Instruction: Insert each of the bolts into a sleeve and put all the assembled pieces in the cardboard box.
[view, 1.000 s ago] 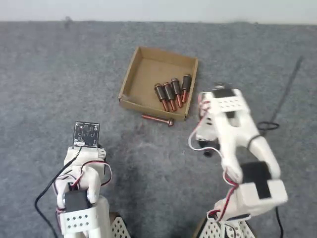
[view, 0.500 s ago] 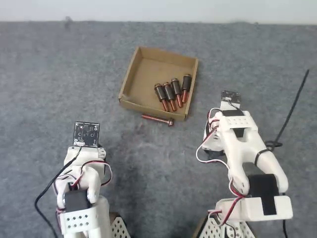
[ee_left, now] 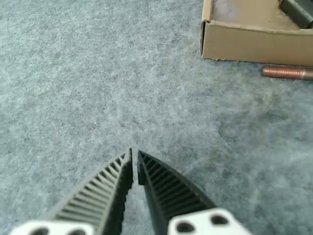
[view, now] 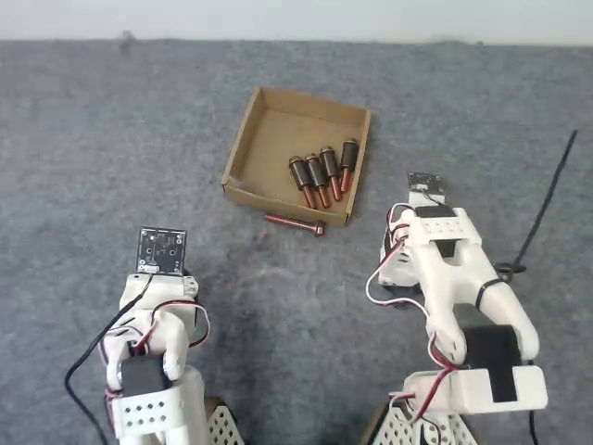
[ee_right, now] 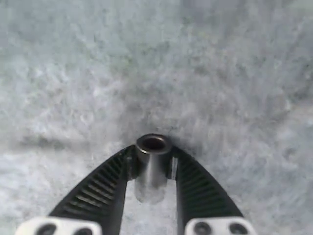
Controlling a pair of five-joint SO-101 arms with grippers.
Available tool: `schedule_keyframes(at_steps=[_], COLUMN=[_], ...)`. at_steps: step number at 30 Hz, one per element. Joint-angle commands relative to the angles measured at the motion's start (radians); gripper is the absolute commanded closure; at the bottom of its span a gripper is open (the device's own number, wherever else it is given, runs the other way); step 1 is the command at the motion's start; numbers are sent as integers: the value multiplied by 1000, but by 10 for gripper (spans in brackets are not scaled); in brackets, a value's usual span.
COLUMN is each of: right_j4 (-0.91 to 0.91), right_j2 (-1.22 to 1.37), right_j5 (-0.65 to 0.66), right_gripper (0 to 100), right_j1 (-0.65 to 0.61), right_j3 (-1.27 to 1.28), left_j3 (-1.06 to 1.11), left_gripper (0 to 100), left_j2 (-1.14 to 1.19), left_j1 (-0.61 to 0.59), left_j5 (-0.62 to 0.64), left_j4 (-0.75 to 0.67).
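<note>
The cardboard box stands at the far middle of the carpet, with several bolt-and-sleeve pieces lying side by side in its right part. One loose copper bolt lies on the carpet just in front of the box; the same bolt lies by the box corner in the left wrist view. My right gripper is shut on a dark metal sleeve, held upright close above the carpet. My left gripper is shut on nothing, low over bare carpet well short of the bolt.
Grey carpet covers the whole table. The right arm stands to the right of the box, the left arm at the near left. A black cable runs along the right side.
The right arm has shifted to the right and settled lower beside the box, then held almost still. The left arm has not moved.
</note>
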Motion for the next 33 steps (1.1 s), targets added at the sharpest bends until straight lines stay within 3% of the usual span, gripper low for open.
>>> schedule_keyframes(at_steps=[1,7,19,23,26,33], right_j4=[25,-2,-8,-39,-88,-122], right_j2=[-65,-94,-96,-96,-93,-87], right_j5=[12,12,14,14,14,64], right_gripper=[904,994,989,988,987,988], right_j1=[-13,-10,-8,16,67,105], right_j3=[-8,21,15,15,15,15], left_j3=[-18,-18,-18,-38,-119,-469], left_gripper=[989,989,989,989,990,990], left_j2=[-18,-18,-18,-18,-18,51], left_j1=[-8,-8,-11,-98,-133,-87], left_j5=[-9,-9,-9,-9,-8,-8], left_j4=[6,6,2,-29,-21,184])
